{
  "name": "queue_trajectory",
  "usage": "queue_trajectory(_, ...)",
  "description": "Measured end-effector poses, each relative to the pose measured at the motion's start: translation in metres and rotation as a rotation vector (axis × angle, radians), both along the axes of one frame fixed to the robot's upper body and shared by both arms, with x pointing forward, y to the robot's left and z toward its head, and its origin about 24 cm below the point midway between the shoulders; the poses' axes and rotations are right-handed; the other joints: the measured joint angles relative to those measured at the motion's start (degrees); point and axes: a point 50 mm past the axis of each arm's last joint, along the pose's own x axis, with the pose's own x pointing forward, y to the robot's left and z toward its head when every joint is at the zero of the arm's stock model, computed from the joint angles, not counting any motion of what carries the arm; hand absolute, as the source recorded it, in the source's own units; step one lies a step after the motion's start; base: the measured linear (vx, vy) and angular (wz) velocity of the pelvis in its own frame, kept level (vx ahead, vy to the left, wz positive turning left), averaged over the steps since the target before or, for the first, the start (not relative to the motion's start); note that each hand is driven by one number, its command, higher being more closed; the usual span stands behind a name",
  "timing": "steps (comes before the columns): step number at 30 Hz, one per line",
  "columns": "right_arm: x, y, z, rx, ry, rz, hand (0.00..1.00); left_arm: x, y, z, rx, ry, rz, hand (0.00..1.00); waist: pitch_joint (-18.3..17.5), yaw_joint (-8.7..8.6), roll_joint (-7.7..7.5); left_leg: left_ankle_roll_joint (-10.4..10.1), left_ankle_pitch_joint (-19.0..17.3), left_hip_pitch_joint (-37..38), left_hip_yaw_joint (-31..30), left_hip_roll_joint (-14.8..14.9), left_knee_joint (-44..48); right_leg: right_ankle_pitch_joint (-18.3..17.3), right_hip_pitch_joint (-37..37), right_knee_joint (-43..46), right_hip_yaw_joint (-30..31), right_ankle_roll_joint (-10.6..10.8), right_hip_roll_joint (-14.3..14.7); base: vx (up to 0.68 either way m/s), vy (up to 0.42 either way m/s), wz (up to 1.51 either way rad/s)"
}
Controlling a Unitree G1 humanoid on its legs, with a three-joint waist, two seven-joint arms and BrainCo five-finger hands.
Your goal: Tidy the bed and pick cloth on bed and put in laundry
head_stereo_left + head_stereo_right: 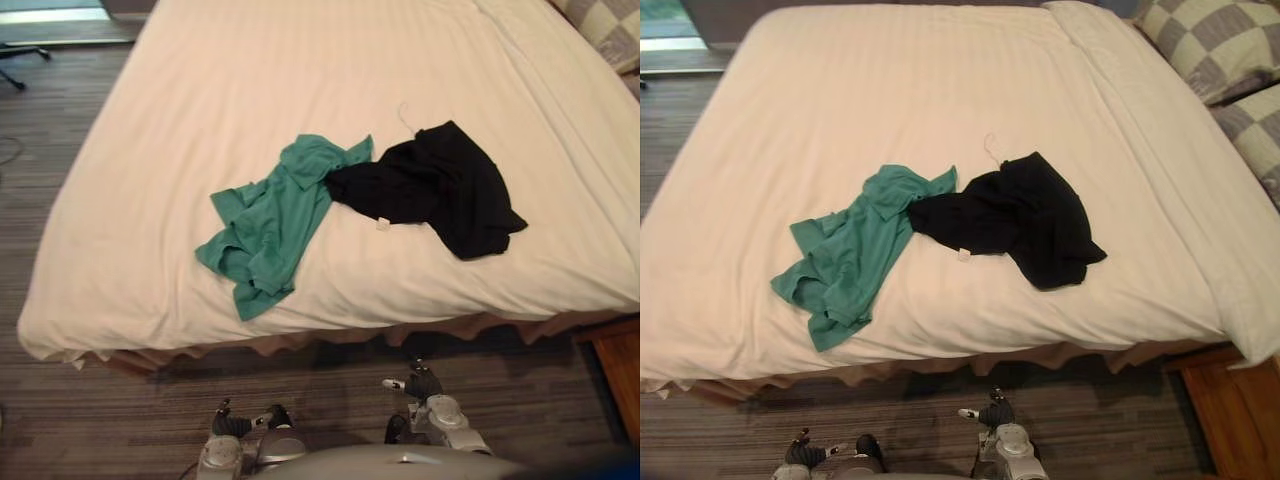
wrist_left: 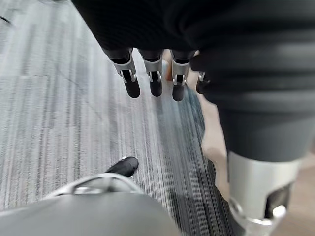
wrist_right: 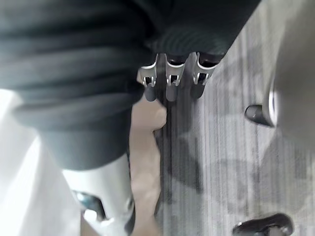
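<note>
Green shirt (image 1: pixel 275 225) touches black cloth (image 1: pixel 440 185) on the bed (image 1: pixel 250 80); left hand (image 2: pixel 156 81) and right hand (image 3: pixel 170 81) hang loose-fingered, empty.

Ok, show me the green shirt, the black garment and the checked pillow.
green shirt (image 1: pixel 275 225): left eye view, middle of its body.
black garment (image 1: pixel 440 185): left eye view, centre of the bunched cloth.
checked pillow (image 1: pixel 1205 45): right eye view, its top face.

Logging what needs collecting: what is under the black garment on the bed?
The black garment lies on the cream bedcover, one edge meeting the green shirt. A thin pale loop pokes out at its far edge. Anything beneath the cloth is covered.
</note>
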Motion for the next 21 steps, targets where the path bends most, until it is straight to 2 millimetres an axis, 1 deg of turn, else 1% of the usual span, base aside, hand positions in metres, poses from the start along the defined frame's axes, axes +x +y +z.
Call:
queue_trajectory(1, 0.0, 0.0, 0.0, -0.002, -0.001, 0.005, 0.0, 0.0, 0.002, 0.001, 0.003, -0.003, 0.001, 0.0, 0.34, 0.04, -0.49, -0.04, -2.46, -0.51, 0.85, 0.84, 5.04, 0.12, 0.67, -0.21, 1.49, 0.02, -0.38, 0.02, 0.022, -0.47)
queue_trajectory(2, 0.0, 0.0, 0.0, -0.001, 0.002, 0.008, 0.0, 0.0, 0.003, 0.001, 0.004, -0.004, 0.003, 0.0, 0.37, 0.3, -0.46, 0.08, -3.51, -1.04, 0.87, 1.52, 8.03, 0.06, 0.96, -0.18, 2.02, 0.02, -0.52, -0.01, -0.001, -0.46)
queue_trajectory(3, -0.002, 0.001, -0.001, 0.001, 0.01, 0.013, 0.0, 0.001, 0.004, 0.001, 0.004, -0.01, 0.012, 0.0, 0.44, 0.52, -0.5, 0.39, -4.6, -2.47, 0.56, 2.62, 13.3, 0.03, 1.6, -0.23, 2.68, 0.03, -0.82, -0.05, -0.078, -0.3)
queue_trajectory(4, -0.002, 0.0, -0.001, 0.001, 0.011, 0.01, 0.0, 0.003, 0.005, 0.003, 0.005, -0.026, 0.02, 0.0, 0.58, 0.52, -0.32, 0.63, -4.92, -5.22, -0.97, 4.35, 21.21, 0.02, 2.45, -0.37, 3.03, 0.01, -1.25, -0.06, -0.109, -0.2)
queue_trajectory(5, -0.002, -0.001, -0.001, -0.002, 0.008, 0.008, 0.0, 0.006, 0.004, 0.004, 0.002, -0.039, 0.024, 0.0, 0.83, 0.4, 0.08, 0.62, -4.91, -6.41, -1.97, 5.25, 24.72, 0.05, 2.9, -0.5, 3.03, -0.03, -1.22, -0.06, -0.152, -0.16)
queue_trajectory(6, 0.0, -0.008, 0.0, -0.017, 0.0, -0.018, 0.0, 0.01, -0.001, 0.004, -0.018, -0.063, 0.054, 0.0, 1.5, 0.39, 1.07, 0.7, -4.67, -9.07, -5.08, 7.21, 31.95, 0.02, 4.54, -0.65, 3.09, -0.57, -0.78, -0.08, -0.117, -0.08)
queue_trajectory(7, 0.0, -0.014, 0.0, -0.02, 0.001, -0.051, 0.0, 0.01, -0.006, 0.003, -0.035, -0.072, 0.093, 0.0, 1.93, 0.63, 1.86, -0.69, -7.37, -11.05, -7.85, 6.47, 33.33, 0.05, 5.11, -0.85, 3.27, -0.73, -1.42, -0.1, -0.07, -0.07)
queue_trajectory(8, 0.0, -0.02, 0.0, -0.027, 0.004, -0.084, 0.0, 0.009, -0.009, 0.002, -0.049, -0.075, 0.118, 0.0, 1.81, 0.47, 2.49, -0.57, -9.03, -11.32, -8.86, 4.94, 31.51, 0.05, 4.86, -0.8, 3.3, -0.72, -1.8, -0.17, 0.036, -0.12)
queue_trajectory(9, 0.0, -0.031, -0.001, -0.018, 0.008, -0.176, 0.0, 0.007, -0.013, 0.001, -0.076, -0.087, 0.188, 0.0, 1.87, 0.48, 3.77, -0.27, -9.28, -11.04, -10.81, 1.46, 25.0, 0.13, 4.02, -0.75, 3.88, -0.43, -2.14, -0.16, 0.133, -0.33)
queue_trajectory(10, -0.001, -0.039, 0.0, 0.002, 0.006, -0.275, 0.0, 0.002, -0.02, -0.002, -0.123, -0.09, 0.276, 0.0, 1.76, 0.49, 5.08, 2.12, -8.19, -9.9, -11.0, -0.3, 18.17, 0.3, 2.98, -0.85, 5.03, 0.19, -1.19, -0.1, 0.133, -0.39)
queue_trajectory(11, -0.001, -0.04, -0.001, 0.019, 0.008, -0.326, 0.0, -0.003, -0.02, -0.004, -0.144, -0.085, 0.336, 0.0, 1.64, 0.48, 5.05, 2.12, -8.9, -8.58, -10.38, -0.34, 15.71, 0.4, 2.77, -1.02, 5.16, 0.61, -0.76, 0.01, 0.085, -0.29)
queue_trajectory(12, -0.003, -0.042, -0.001, 0.066, 0.013, -0.445, 0.0, -0.006, -0.012, -0.004, -0.158, -0.103, 0.483, 0.0, 1.63, 0.67, 3.47, 2.65, -7.5, -7.73, -9.65, -1.54, 12.64, 0.76, 2.49, -1.32, 5.47, 1.1, -1.5, 0.09, 0.019, -0.06)
queue_trajectory(13, -0.007, -0.044, -0.003, 0.116, 0.028, -0.58, 0.0, -0.01, -0.007, -0.004, -0.181, -0.125, 0.632, 0.0, 1.81, 0.82, 1.76, 3.06, -7.11, -6.88, -8.93, -2.38, 11.23, 0.77, 2.72, -1.53, 5.27, 1.2, -2.19, 0.08, 0.01, -0.03)
queue_trajectory(14, -0.013, -0.045, -0.005, 0.136, 0.043, -0.64, 0.0, -0.014, -0.004, -0.004, -0.185, -0.131, 0.698, 0.0, 1.56, 0.91, 1.31, 3.07, -7.11, -6.6, -8.74, -2.61, 10.9, 0.78, 2.74, -1.52, 5.25, 1.2, -2.39, 0.11, 0.006, -0.08)
queue_trajectory(15, -0.024, -0.05, -0.009, 0.17, 0.062, -0.78, 0.0, -0.022, -0.002, -0.006, -0.207, -0.143, 0.831, 0.0, 1.06, 1.06, 0.66, 3.16, -7.05, -5.07, -8.56, -3.38, 9.63, 0.77, 3.47, -1.57, 4.84, 1.22, -2.97, 0.13, -0.003, -0.05)
queue_trajectory(17, -0.052, -0.065, -0.016, 0.217, 0.104, -1.071, 0.0, -0.033, -0.004, -0.008, -0.256, -0.175, 1.11, 0.0, 0.24, 1.07, 0.8, 3.42, -6.41, -1.69, -8.76, -4.93, 6.5, 0.6, 6.05, -1.67, 2.79, 1.48, -3.99, 0.13, -0.009, 0.08)
queue_trajectory(18, -0.064, -0.07, -0.018, 0.222, 0.124, -1.155, 0.0, -0.036, -0.002, -0.009, -0.265, -0.188, 1.191, 0.0, -0.32, 1.16, 0.94, 3.48, -6.08, -1.0, -8.79, -5.3, 5.38, 0.55, 6.39, -1.63, 2.16, 1.55, -4.14, 0.08, -0.023, 0.18)
queue_trajectory(19, -0.086, -0.079, -0.022, 0.225, 0.154, -1.321, 0.0, -0.042, 0.004, -0.008, -0.274, -0.225, 1.347, 0.0, -1.32, 1.25, 1.52, 3.47, -5.81, -0.78, -9.26, -5.61, 4.11, 0.53, 6.55, -1.29, 1.06, 1.57, -4.16, 0.07, -0.025, 0.29)
queue_trajectory(20, -0.105, -0.088, -0.024, 0.218, 0.176, -1.463, 0.0, -0.046, 0.014, -0.006, -0.276, -0.283, 1.483, 0.0, -1.73, 1.12, 2.12, 3.43, -5.75, -1.04, -10.44, -5.75, 3.63, 0.48, 6.53, -0.81, -0.23, 1.62, -4.14, 0.06, -0.019, 0.34)
queue_trajectory(21, -0.115, -0.093, -0.024, 0.218, 0.181, -1.547, 0.0, -0.049, 0.021, -0.004, -0.274, -0.324, 1.557, 0.0, -2.0, 1.13, 2.26, 3.49, -5.41, -0.96, -10.51, -5.93, 2.89, 0.37, 6.51, -0.69, -0.82, 1.67, -4.16, 0.05, -0.017, 0.37)
